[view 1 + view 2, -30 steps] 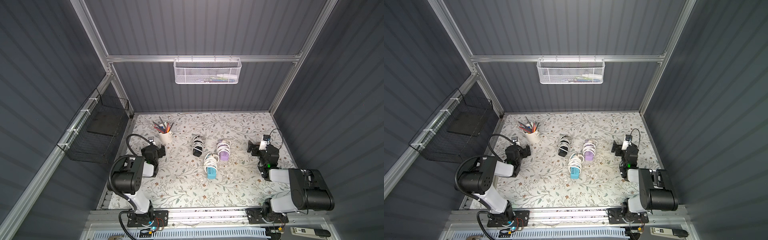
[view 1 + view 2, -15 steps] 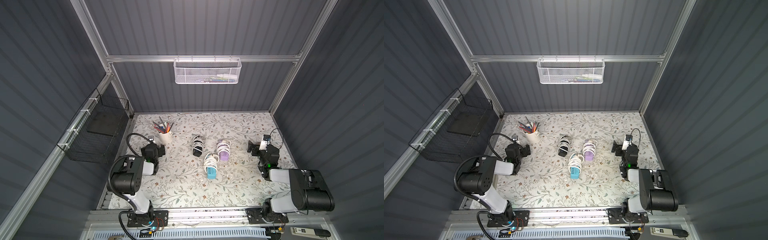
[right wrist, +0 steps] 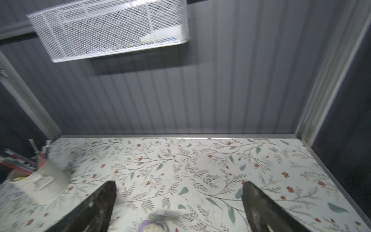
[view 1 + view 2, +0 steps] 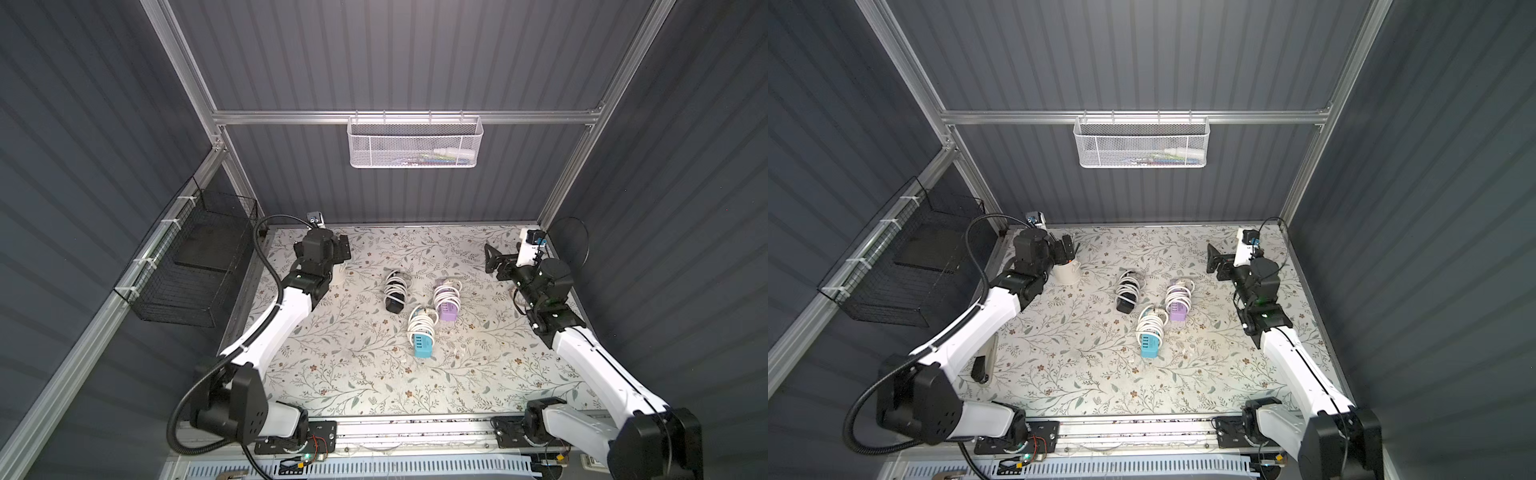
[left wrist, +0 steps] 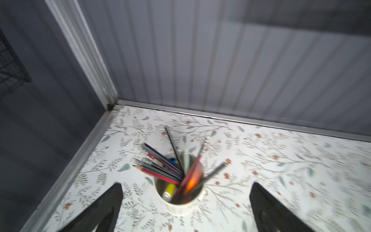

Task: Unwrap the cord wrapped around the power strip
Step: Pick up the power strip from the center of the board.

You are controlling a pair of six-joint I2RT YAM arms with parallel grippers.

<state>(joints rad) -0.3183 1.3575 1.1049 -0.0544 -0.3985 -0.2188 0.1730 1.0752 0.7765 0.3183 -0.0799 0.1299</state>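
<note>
No change at the cord (image 4: 395, 284): white loops wound tight round the black power strip (image 4: 394, 306), flat on the middle of the table (image 4: 353, 374). Same wrapping on the purple power strip (image 4: 449, 311) just beside it toward the right arm, and on the blue power strip (image 4: 424, 353) nearer the robot, just beside the purple one. Cannot tell the intended strip from the task wording alone.

Big change at the arms instead: up from a low, folded pose half a second ago into a raised, outstretched one. Puts the left gripper (image 4: 344, 250) over the pencil cup (image 4: 1068, 272) at the back left corner, jaws spread wide, holding nothing, with only the cup below them in the left wrist view. Puts the right gripper (image 4: 493, 258) high over the right side of the table, well apart from all three strips, jaws equally wide and empty; catches only a sliver of the purple power strip at the edge of the right wrist view.

Means an approach barely begun, no unwrapping yet. Leaves both grippers to swing inward and down, probably one to pin a strip's body and one to catch the loose plug end.
</note>
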